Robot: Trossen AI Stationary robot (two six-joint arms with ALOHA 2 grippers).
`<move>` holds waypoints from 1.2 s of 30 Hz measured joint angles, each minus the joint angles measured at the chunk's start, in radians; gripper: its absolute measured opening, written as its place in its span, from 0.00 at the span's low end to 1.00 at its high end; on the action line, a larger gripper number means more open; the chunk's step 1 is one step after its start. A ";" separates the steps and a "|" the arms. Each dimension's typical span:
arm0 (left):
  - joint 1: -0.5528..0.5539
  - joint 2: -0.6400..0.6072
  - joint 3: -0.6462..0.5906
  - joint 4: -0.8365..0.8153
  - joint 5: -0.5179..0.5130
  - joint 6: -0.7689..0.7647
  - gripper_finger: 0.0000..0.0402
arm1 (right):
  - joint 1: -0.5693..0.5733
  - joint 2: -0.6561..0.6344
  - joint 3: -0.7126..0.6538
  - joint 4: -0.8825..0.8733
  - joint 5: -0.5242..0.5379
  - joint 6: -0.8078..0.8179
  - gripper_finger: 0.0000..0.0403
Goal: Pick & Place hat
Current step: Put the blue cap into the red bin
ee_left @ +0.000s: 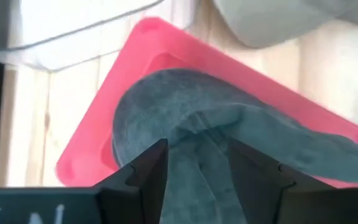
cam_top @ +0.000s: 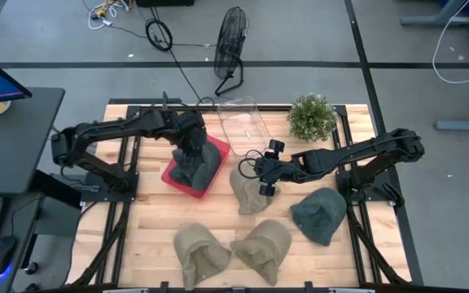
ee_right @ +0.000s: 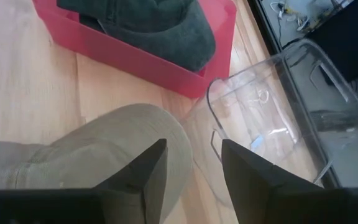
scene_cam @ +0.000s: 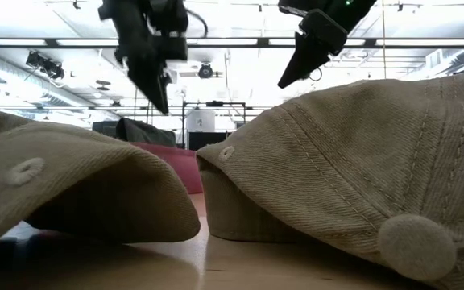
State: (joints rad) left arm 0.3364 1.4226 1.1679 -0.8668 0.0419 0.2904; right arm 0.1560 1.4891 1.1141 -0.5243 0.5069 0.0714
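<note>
Wooden counter (cam_top: 153, 236) is carrying most of the work still: three tan hats and one dark green hat (cam_top: 319, 213) are lying loose, while one dark hat (ee_left: 229, 137) is sitting in the red tray (cam_top: 215, 177). Left pincer (ee_left: 197, 168) is hanging open over it — holding nothing. Right pincer (ee_right: 188, 165) is hovering open above the nearest tan hat (ee_right: 104, 149), not gripping yet.

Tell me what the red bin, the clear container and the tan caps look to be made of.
Red bin: likely moulded plastic, smooth and matte, with rounded edges.
Clear container: transparent hard plastic, glossy, with the floor showing through.
Tan caps: woven cotton-like twill, with diagonal weave, stitched seams and a fabric-covered button.
</note>
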 joint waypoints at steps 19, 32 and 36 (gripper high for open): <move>-0.096 -0.086 0.036 -0.045 0.040 -0.123 0.32 | 0.136 -0.032 0.000 -0.646 -0.462 0.712 0.39; -0.096 -0.088 0.035 -0.042 0.040 -0.123 0.31 | 0.394 -0.031 -0.032 -0.783 -0.524 1.052 0.39; -0.096 -0.088 0.035 -0.037 0.040 -0.123 0.31 | 0.459 -0.031 -0.081 -0.780 -0.523 1.169 0.39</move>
State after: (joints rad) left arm 0.2409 1.3350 1.2030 -0.9033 0.0822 0.1673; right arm 0.6146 1.4582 1.0332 -1.3043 -0.0162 1.2406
